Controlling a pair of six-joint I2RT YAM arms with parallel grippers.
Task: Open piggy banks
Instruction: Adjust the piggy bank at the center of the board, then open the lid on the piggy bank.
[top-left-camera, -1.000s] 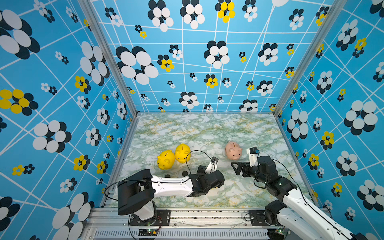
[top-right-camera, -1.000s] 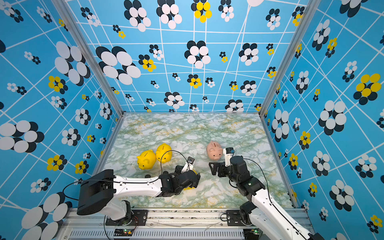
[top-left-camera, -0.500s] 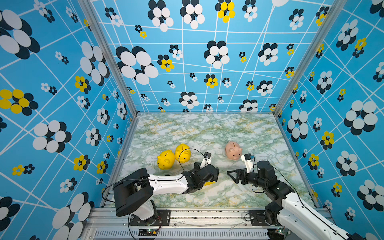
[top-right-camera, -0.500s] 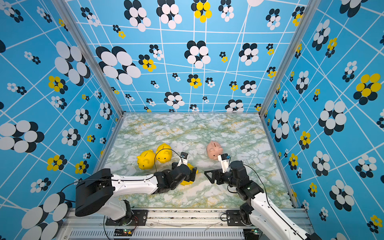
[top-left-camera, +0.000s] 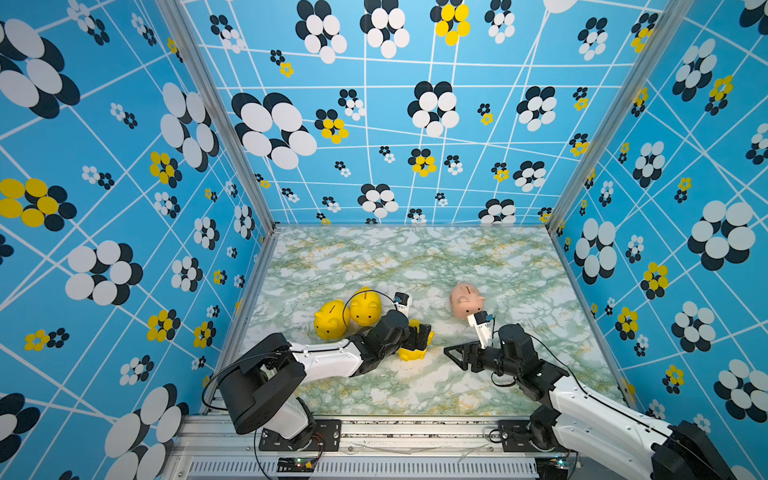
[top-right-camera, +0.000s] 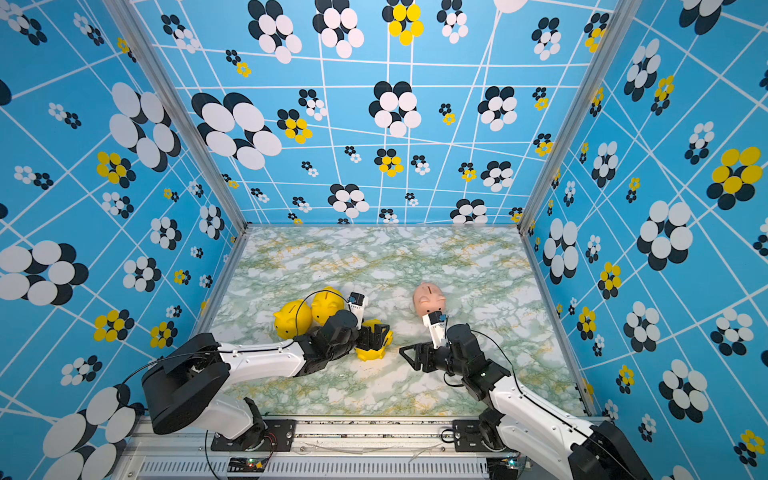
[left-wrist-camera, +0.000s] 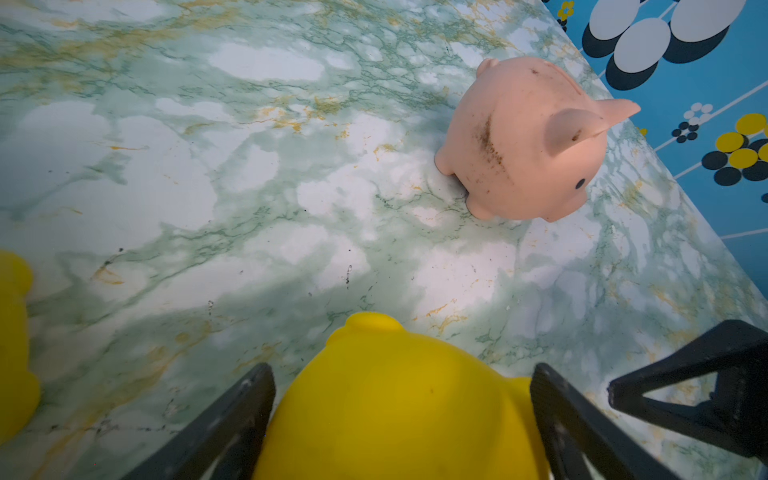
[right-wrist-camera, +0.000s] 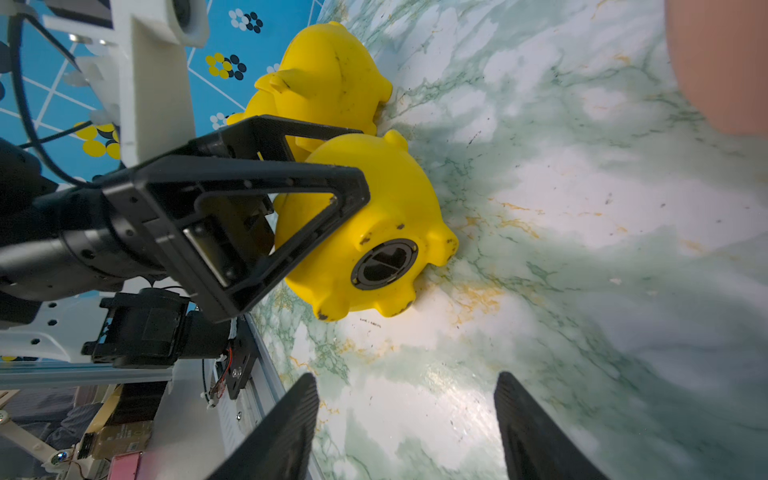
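Left jaws: are clamping the held pig (top-left-camera: 411, 354) across its body, one jaw pressing on each flank, as the left wrist view is showing.
Held pig: is lying on its side on the counter (top-left-camera: 415, 266) between the left jaws, with its feet and black plug (right-wrist-camera: 384, 264) facing the right jaws.
Plug: is sitting in the belly hole, on the side of the held pig away from the left jaws' wrist.
Right jaws: are standing open and gripping nothing. They are pointing toward the plug, near it but apart, with bare counter lying between.
Pink pig (top-left-camera: 467, 301): is standing upright on its feet, off to one side of the right jaws, near them but not touching. It is well ahead of the left jaws.
Second pig (top-left-camera: 365, 307) and third pig (top-left-camera: 330, 322): are standing side by side and seeming to touch, just behind the left jaws, on the side away from the right jaws. The second pig is the nearer of the two.
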